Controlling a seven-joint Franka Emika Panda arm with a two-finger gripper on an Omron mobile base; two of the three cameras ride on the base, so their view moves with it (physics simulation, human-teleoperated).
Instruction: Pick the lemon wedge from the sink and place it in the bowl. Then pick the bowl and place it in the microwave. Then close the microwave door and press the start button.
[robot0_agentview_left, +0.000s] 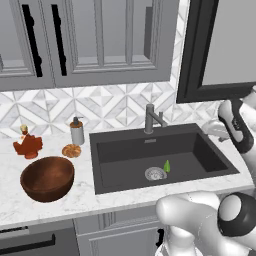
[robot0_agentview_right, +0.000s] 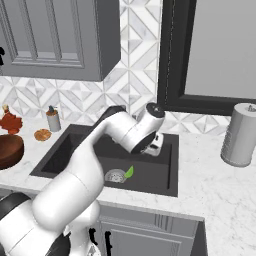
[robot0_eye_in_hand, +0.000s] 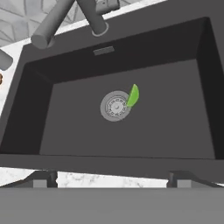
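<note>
The lemon wedge (robot0_agentview_left: 167, 166) (robot0_agentview_right: 129, 172) (robot0_eye_in_hand: 133, 95) is a tiny bright green piece lying on the floor of the dark grey sink (robot0_agentview_left: 125, 150) (robot0_agentview_right: 160, 177) (robot0_eye_in_hand: 175, 122), touching the right side of the round silver drain (robot0_eye_in_hand: 115, 106). My gripper (robot0_agentview_right: 156, 145) (robot0_eye_in_hand: 113, 181) hovers open above the basin, near its right side, looking down at the wedge with nothing between its fingers. The dark reddish-brown wooden bowl (robot0_agentview_left: 47, 177) (robot0_agentview_right: 9, 150) stands empty on the counter left of the sink. The microwave and its door are out of view.
The dark faucet (robot0_agentview_left: 150, 117) rises behind the basin. A soap dispenser (robot0_agentview_left: 76, 131), an orange-brown pastry (robot0_agentview_left: 71, 150) and a red leafy ornament (robot0_agentview_left: 28, 145) sit behind the bowl. A grey paper towel roll (robot0_agentview_right: 240, 135) stands right of the sink under a black-framed panel (robot0_agentview_right: 215, 50).
</note>
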